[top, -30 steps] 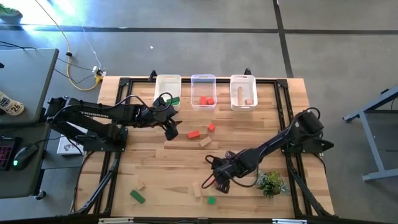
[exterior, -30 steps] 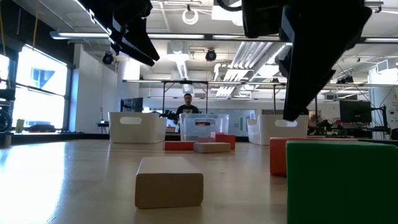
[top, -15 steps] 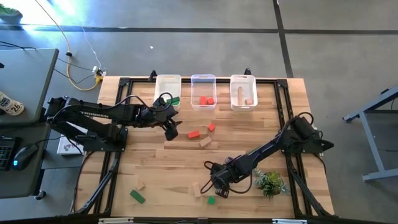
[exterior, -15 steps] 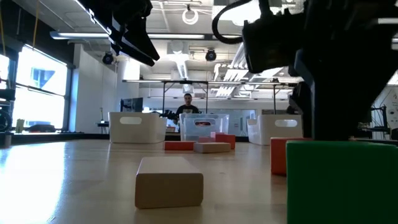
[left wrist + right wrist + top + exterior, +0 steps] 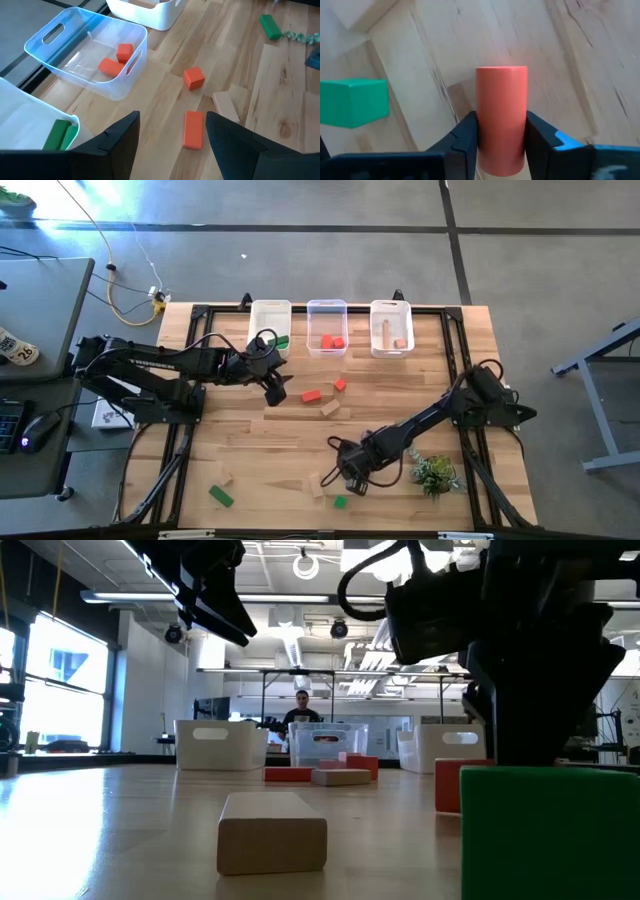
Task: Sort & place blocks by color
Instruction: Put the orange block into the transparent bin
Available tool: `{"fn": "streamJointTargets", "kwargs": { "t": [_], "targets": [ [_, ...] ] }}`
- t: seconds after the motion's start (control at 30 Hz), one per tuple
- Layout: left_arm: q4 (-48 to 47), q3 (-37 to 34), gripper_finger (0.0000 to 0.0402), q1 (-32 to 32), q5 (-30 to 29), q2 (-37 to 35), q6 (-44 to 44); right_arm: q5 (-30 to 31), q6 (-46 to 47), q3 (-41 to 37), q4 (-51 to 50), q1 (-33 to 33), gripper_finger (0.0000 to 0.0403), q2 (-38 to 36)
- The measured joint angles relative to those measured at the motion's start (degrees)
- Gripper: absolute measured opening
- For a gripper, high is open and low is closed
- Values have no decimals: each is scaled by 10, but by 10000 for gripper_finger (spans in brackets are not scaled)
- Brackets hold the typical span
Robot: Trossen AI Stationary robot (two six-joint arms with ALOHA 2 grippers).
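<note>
Only the right wrist view shows the right end effector [image 5: 501,137] clamping a red cylinder [image 5: 501,117].

An open-plan robotics lab. Long fluorescent ceiling lights [image 5: 400,635] and exposed ducts run above desks with a dark computer monitor [image 5: 572,720]. A person [image 5: 302,712] sits behind the pale wooden worktop [image 5: 250,450].

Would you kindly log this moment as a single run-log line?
right gripper: shut on red cylinder, near table edge | left gripper: open, hovering by bins | next: middle bin
</note>
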Motion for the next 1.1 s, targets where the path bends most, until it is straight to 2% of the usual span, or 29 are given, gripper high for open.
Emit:
{"fn": "streamJointTargets", "kwargs": {
  "t": [0.07, 0.23, 0.33, 0.6, 0.8, 1.0, 1.1],
  "targets": [
    [0, 0, 214, 0, 0, 0, -4, -11, -18, -1, 0, -12, 96, -6],
    [0, 0, 214, 0, 3, 0, -5, 28, -72, -3, 4, -60, 96, -43],
    [0, 0, 214, 0, 17, 0, -5, 21, -102, -2, 1, -90, 96, -65],
    [-26, 0, 214, 0, 45, 0, -4, 28, -191, -2, 14, -195, 96, -124],
    [-68, 0, 214, -3, 47, 0, -5, 53, -258, -2, 74, -284, 96, -148],
    [-124, 0, 214, -18, 89, 0, -8, 53, -305, -2, 140, -373, 96, -151],
    [-149, 0, 214, -29, 101, 0, -31, 75, -316, -2, 173, -415, 96, -151]
  ]
}}
